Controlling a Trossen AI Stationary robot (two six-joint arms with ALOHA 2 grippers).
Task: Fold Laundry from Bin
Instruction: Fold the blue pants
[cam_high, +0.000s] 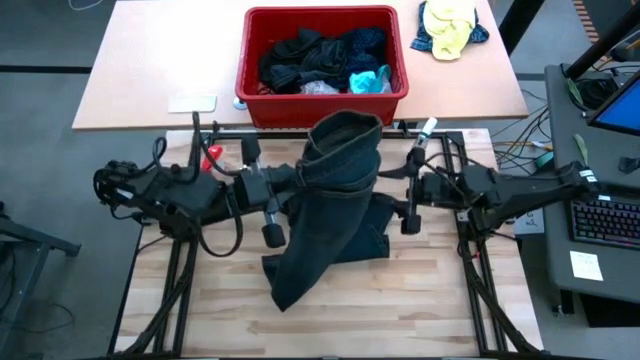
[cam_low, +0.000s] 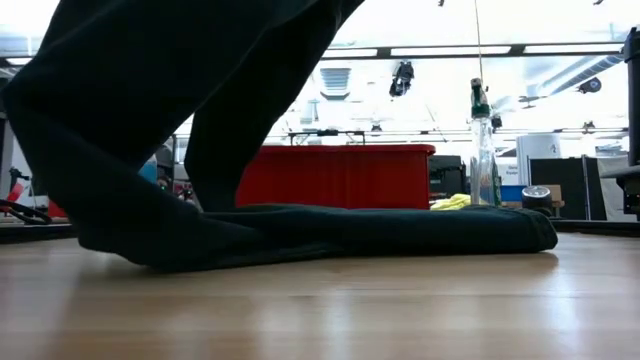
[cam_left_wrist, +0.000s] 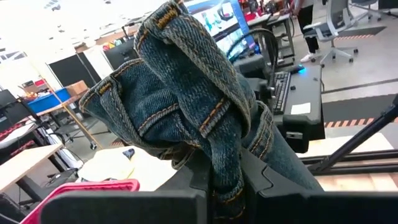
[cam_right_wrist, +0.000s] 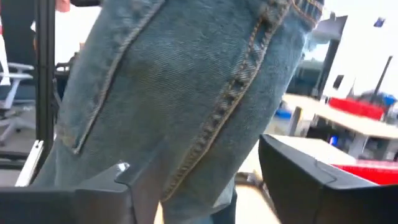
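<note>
A pair of dark blue jeans (cam_high: 335, 200) hangs over the middle of the wooden table, with my left gripper (cam_left_wrist: 227, 186) shut on its bunched top. In the low view the jeans' lower part (cam_low: 350, 230) lies flat on the table. My right gripper (cam_right_wrist: 205, 186) comes level from the table's right. It is open, with one finger on either side of a seamed fold of the jeans (cam_right_wrist: 186, 93). The red bin (cam_high: 250, 50) stands beyond the table's far edge, with more laundry (cam_high: 320, 60) in it. My left gripper pinches the jeans' waistband (cam_left_wrist: 217, 130), bunched in several layers with a belt loop, between its two fingers. The fingers come level from the table's left. The waistband stands up above the fingers, the rest hangs slack below, and the leg ends lie on the table. Whether my right gripper touches the jeans, I cannot tell.
A yellow-and-blue cloth bundle (cam_high: 450, 28) lies on the far table to the right of the bin. A clear spray bottle (cam_low: 482, 150) stands at the table's far right. A desk with a keyboard (cam_high: 605, 220) is off the right edge. The near part of the table (cam_high: 330, 330) is bare wood.
</note>
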